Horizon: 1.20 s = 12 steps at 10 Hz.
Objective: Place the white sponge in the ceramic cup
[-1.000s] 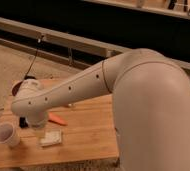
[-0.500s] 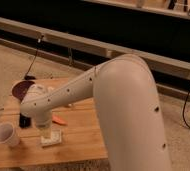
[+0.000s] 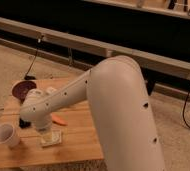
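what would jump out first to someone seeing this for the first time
The huge white robot arm fills the middle, bending down and left to a wooden table. Its tool hangs right over the white sponge near the table's front, with the ceramic cup at the left edge. A dark bowl sits at the back left, and a small orange item lies just behind the sponge.

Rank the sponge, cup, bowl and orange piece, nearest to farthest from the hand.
The hand hangs over the table's front.
1. Sponge, right beneath it.
2. Orange piece, just behind.
3. Cup, front left.
4. Bowl, back left.
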### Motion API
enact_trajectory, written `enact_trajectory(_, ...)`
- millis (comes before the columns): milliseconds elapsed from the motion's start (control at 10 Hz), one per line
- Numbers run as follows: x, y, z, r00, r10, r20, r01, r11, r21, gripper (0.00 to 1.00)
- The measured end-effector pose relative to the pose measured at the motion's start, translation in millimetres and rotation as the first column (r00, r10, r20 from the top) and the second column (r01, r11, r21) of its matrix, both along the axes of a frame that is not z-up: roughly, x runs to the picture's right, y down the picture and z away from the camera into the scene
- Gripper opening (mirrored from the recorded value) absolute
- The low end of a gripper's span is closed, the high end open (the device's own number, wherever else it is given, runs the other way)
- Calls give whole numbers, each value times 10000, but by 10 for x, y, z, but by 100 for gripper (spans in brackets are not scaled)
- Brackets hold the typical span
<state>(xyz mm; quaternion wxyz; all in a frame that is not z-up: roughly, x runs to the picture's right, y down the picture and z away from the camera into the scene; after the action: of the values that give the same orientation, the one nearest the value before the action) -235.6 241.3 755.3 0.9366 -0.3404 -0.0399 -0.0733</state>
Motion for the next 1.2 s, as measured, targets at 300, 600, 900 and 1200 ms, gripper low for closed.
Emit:
enact_trajectory(300, -13, 177, 18, 9992, -400, 63, 400, 9992, -85, 65)
enact_trajectory(600, -93, 326, -6, 9967, -776, 252, 780, 9968, -163, 65)
enact_trajectory(900, -171, 375, 23, 9933, -1067, 449, 1069, 9943, -10, 65)
enact_trajectory(1200, -216, 254, 105, 9935, -1029, 491, 1010, 9941, 395, 65)
